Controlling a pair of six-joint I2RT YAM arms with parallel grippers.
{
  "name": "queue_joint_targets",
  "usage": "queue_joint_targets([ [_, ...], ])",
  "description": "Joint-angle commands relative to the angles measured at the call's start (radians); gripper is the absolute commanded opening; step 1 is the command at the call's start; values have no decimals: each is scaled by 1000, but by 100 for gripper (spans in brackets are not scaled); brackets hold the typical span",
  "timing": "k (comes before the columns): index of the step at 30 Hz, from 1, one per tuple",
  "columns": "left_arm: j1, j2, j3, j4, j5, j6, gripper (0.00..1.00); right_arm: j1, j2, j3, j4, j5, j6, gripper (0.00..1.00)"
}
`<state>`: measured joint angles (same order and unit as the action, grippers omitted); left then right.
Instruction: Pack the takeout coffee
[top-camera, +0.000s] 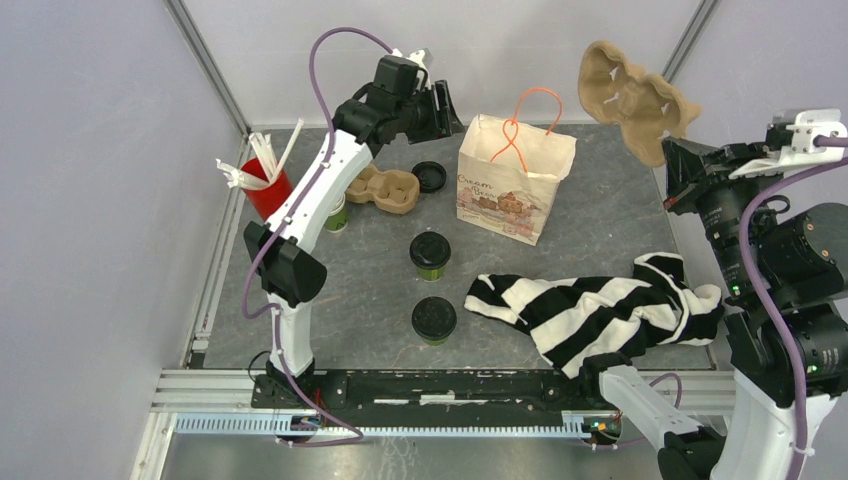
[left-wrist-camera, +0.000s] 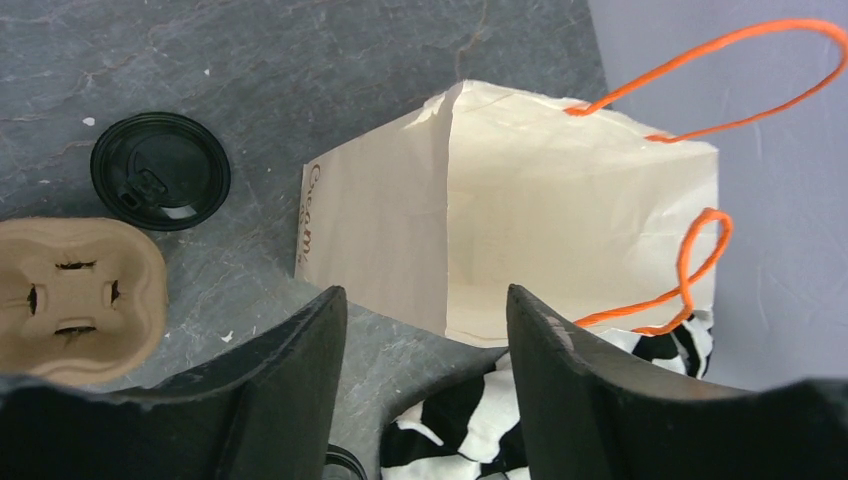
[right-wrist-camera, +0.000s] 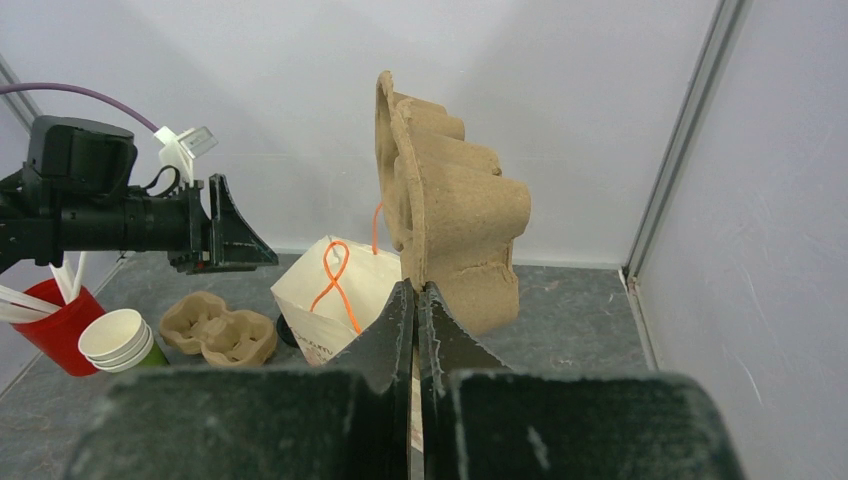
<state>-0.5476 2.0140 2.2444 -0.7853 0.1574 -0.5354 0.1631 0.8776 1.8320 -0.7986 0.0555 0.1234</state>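
Left fingers (left-wrist-camera: 290, 390): parted, empty, facing paper bag (left-wrist-camera: 560, 220).
Right fingers (right-wrist-camera: 392, 335): clamped on pulp carrier (right-wrist-camera: 450, 220).
Clutter: striped cloth (top-camera: 600, 310) beside lidded cups (top-camera: 434, 318).

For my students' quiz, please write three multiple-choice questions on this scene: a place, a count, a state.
1. Where is the loose black lid? A. in the bag B. on the table beside the tabletop carrier C. on the striped cloth
2. How many lidded green cups stand on the table? A. none B. four C. two
3. What are the right fingers doing? A. pinching a raised carrier B. standing open C. gripping a straw
Answers: 1 B, it lies by that carrier; 2 C, both stand mid-table; 3 A, they are shut on its edge.
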Motion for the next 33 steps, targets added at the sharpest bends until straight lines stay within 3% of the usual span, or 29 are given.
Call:
queue_joint_targets([
  [1, -48, 62, 69, -7, -54, 86, 61, 1, -16, 13, -37, 51, -14, 0],
  [10, -85, 162, 176, -1, -144, 131, 51, 0, -5, 7, -126, 45, -12, 0],
  [17, -91, 181, 177, 50, -206, 147, 34, 0, 37, 39, -175, 39, -42, 0],
  [25, -107, 188, 190, 64, -235, 184, 3, 0, 64, 46, -210, 34, -39, 0],
  [33, -135, 111, 115, 64, -293, 208, 2, 0, 93, 5, -224, 1, -31, 0],
])
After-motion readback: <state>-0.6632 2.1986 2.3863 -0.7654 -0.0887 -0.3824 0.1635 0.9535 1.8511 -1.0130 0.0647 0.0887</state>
